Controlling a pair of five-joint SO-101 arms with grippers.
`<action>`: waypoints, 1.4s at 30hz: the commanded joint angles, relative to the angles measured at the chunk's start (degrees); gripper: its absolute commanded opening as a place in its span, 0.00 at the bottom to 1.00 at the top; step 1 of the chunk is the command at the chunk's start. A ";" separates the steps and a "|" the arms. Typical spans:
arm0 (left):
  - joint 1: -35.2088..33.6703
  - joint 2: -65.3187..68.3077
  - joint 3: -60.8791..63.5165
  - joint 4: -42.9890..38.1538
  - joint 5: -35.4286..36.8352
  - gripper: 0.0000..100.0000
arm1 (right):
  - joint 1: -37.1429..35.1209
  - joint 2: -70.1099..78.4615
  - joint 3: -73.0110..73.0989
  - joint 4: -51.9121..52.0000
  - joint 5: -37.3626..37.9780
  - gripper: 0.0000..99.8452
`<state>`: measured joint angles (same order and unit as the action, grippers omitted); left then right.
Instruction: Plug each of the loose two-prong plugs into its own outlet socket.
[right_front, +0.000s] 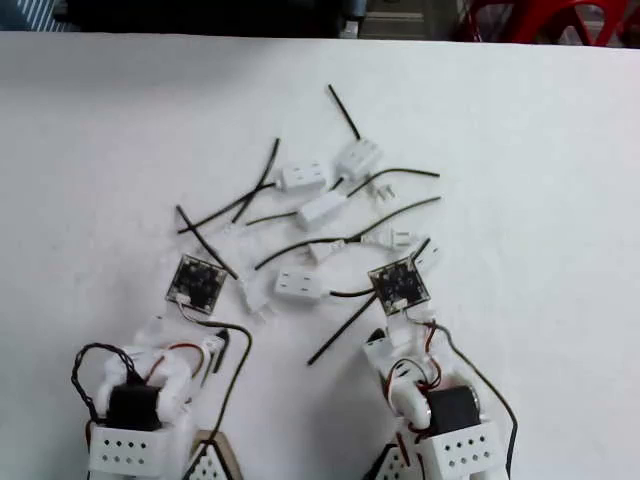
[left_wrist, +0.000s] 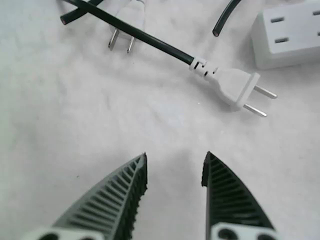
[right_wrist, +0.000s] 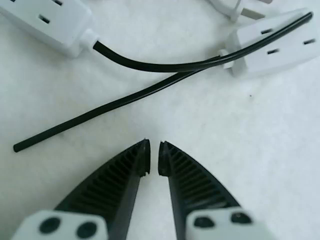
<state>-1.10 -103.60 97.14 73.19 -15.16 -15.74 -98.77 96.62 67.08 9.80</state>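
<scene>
Barely begun, by all appearances. Scattered over the middle of the white table (right_front: 540, 120): white outlet sockets and two-prong plugs, each on a short cut black cord, none seen mated as far as shown.

Near left: the near-left plug (right_front: 253, 296), flat on the cloth, bare prongs aimed past the near socket (right_front: 298, 284) just to its right, close yet apart. Just ahead of the left gripper (left_wrist: 175, 162), that same near-left plug (left_wrist: 235, 87), and past it a corner of the near socket (left_wrist: 290, 32). Farther off, a second plug (left_wrist: 131, 12) beneath a crossing cord, prongs likewise bare.

Left gripper spread wide, grasping nothing, poised above bare cloth short of the plug.

Right gripper (right_wrist: 154, 157) pinched nearly together, only a thin slit between the tips, empty as well. Ahead of it: a loose cord (right_wrist: 100, 107) ending in a free cut tip, and the right socket (right_wrist: 275, 47) with a cord draped across its face.

Toward the far side: a far-left socket (right_front: 303, 176), a far socket (right_front: 361, 157), a middle socket (right_front: 322, 208), plus a far plug (right_front: 385, 187) and a middle plug (right_front: 397, 238), prongs exposed.

Left to do, on this reading: everything. Grasp each plug, square prongs to slots, press home. Likeliest start: the near-left plug into the near socket, given the open jaws before it
</scene>
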 joint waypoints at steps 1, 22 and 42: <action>0.66 -0.48 -0.18 0.26 0.09 0.19 | 0.13 -0.40 0.53 0.40 -0.18 0.04; 2.68 -0.57 -0.62 0.26 0.09 0.19 | -2.42 -0.40 0.09 2.86 -0.44 0.04; -9.98 -0.66 -5.36 -3.43 0.44 0.19 | 13.85 0.04 -11.08 -7.52 -2.20 0.02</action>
<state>-7.69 -103.69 94.77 72.40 -15.16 -4.22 -98.86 90.55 63.82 9.63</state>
